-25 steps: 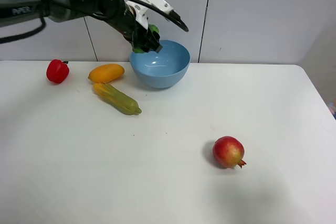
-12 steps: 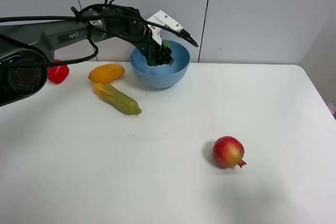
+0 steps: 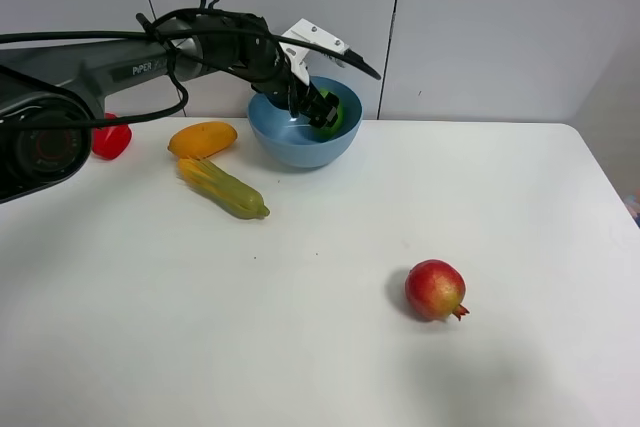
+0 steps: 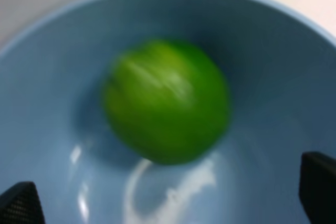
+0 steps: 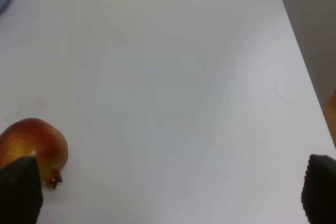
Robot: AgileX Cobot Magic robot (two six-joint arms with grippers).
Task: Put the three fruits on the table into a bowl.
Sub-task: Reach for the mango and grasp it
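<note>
left gripper [image 3: 322,107] released, jaws wide | lime [image 4: 167,100] loose in bowl [image 3: 288,143] | risk: jaws clip rim on exit, tipping bowl

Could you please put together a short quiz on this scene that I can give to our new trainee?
1. True or false: the left tool is shut on the lime.
2. Where is the pomegranate? A) in the bowl B) on the table, apart from the bowl C) in the left tool
3. How many of the three fruits lie on the table?
Key: 1 false, the tool is open and the lime lies in the bowl; 2 B; 3 two, the pomegranate and the mango.
</note>
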